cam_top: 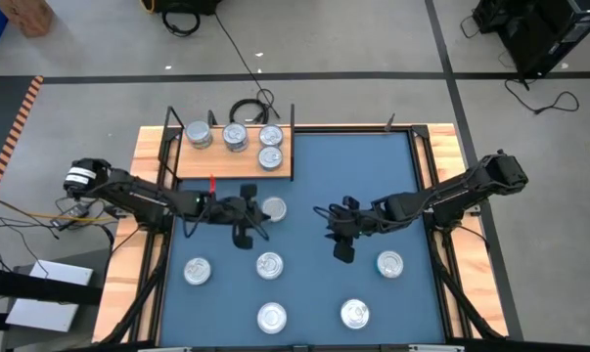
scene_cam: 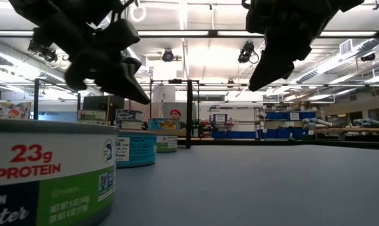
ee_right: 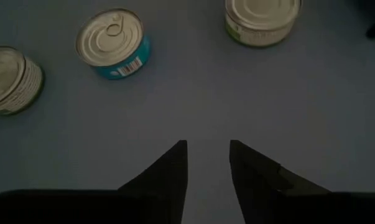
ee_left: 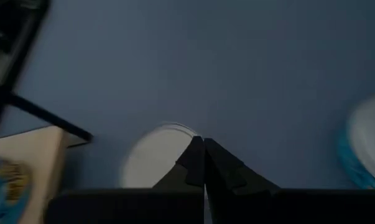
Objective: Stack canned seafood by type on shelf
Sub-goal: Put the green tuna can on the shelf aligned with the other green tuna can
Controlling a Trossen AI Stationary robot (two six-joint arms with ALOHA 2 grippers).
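The shelf (cam_top: 192, 168), a light wooden board with black uprights, stands at the far left and carries several silver tins of canned seafood (cam_top: 235, 137). More tins stand on their bases on the blue mat (cam_top: 373, 166). One of them (cam_top: 274, 208) is just in front of my left gripper (ee_left: 203, 140), which hangs shut above the mat (scene_cam: 139, 94) and holds nothing. My right gripper (ee_right: 208, 143) hovers open over bare mat near the middle (cam_top: 326, 217), with nothing between its fingers. A teal tin (ee_right: 112, 42) lies ahead of it.
Loose tins stand toward the mat's near side (cam_top: 197, 271), (cam_top: 269, 265), (cam_top: 271, 317), (cam_top: 354, 314), and one (cam_top: 389, 263) is close under the right arm. A black cable coil (cam_top: 248, 108) lies behind the shelf. Bare mat stretches across the far right.
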